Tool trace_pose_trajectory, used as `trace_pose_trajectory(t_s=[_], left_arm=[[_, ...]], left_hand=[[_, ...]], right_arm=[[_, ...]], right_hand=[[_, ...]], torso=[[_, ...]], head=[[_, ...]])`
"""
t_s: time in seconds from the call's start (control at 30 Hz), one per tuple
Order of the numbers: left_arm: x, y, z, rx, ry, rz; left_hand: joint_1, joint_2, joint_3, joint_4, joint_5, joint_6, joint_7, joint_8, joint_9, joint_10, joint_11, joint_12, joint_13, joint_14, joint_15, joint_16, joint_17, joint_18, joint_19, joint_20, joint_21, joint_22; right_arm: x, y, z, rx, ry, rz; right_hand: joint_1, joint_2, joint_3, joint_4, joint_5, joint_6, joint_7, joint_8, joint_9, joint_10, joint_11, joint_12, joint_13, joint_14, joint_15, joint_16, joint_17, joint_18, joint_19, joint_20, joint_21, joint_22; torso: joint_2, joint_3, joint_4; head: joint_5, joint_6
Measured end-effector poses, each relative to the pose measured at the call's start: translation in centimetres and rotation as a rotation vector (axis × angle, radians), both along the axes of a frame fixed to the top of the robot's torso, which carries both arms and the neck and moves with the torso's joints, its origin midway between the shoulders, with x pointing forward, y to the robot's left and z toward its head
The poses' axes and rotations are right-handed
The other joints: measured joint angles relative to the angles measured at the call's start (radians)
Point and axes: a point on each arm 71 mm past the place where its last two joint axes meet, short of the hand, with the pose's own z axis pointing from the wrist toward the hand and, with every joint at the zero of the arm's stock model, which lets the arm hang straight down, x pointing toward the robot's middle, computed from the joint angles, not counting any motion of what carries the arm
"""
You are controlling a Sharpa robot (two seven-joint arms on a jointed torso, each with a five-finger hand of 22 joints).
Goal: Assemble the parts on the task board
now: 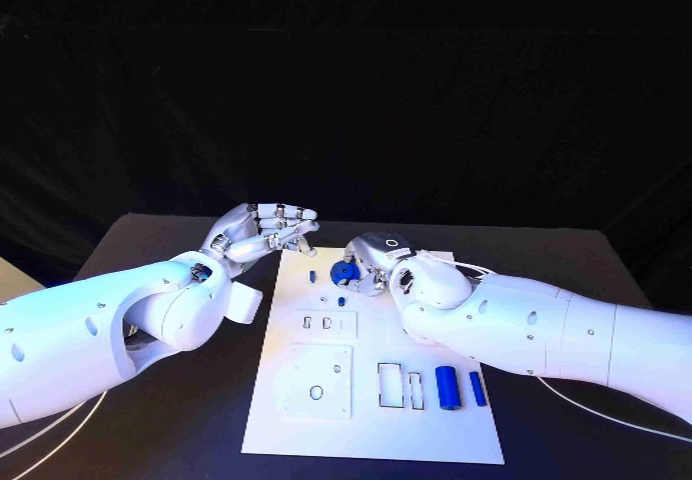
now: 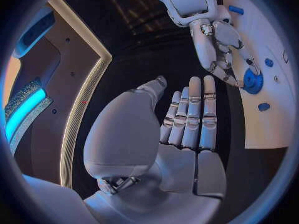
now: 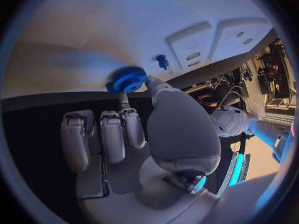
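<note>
1. A black table (image 1: 173, 240) carries the work; its dark top runs out to both sides and its far edge meets the backdrop.
2. A black curtain (image 1: 346, 100) hangs behind the table and takes up the upper half of the head view.
3. White cables (image 1: 606, 410) lie on the table at the near left, curving toward the corner.
4. Another thin white cable (image 1: 58, 420) runs along the table at the near right.
5. A pale patch (image 1: 12, 280) shows at the left edge, just off the table; what it is cannot be told.
</note>
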Motion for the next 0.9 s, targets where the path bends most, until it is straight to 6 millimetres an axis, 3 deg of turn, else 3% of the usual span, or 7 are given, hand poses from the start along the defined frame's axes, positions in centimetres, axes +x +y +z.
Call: trace_pose_trajectory(t_s=[0.3, 0.9], left_arm=[[0.01, 0.0, -0.02, 0.002, 0.002, 0.001], [-0.02, 0.1, -0.03, 0.007, 0.004, 0.006]], left_hand=[[0.009, 0.009, 0.007, -0.007, 0.0, 0.0, 0.0, 0.0, 0.0, -0.007, 0.0, 0.0, 0.0, -0.004, 0.003, 0.004, 0.001, 0.0, -0.004, 0.004, 0.012, 0.008], [0.019, 0.008, 0.011, -0.017, 0.0, 0.0, 0.0, -0.004, 0.001, -0.007, 0.0, 0.0, 0.0, -0.004, 0.003, 0.004, 0.001, 0.0, -0.011, 0.004, 0.019, 0.014]], right_arm=[[0.24, 0.07, -0.05, 0.003, 0.023, -0.008], [-0.13, -0.35, -0.14, 0.017, 0.044, -0.016]], right_hand=[[-0.011, 0.011, 0.009, -0.003, 0.01, 0.007, 0.0, 0.0, -0.003, 0.004, -0.004, 0.004, 0.0, 0.0, 0.0, 0.0, 0.0, 0.0, 0.0, 0.0, 0.0, 0.0], [-0.015, 0.015, 0.026, -0.006, 0.027, 0.008, -0.005, -0.003, -0.01, 0.003, -0.004, 0.003, 0.0, 0.0, 0.0, 0.004, 0.0, 0.0, 0.0, 0.0, 0.012, 0.001]], torso=[[0.0, 0.0, 0.0008], [0.0, 0.0002, -0.0002]], head=[[-0.004, -0.003], [-0.003, 0.006]])
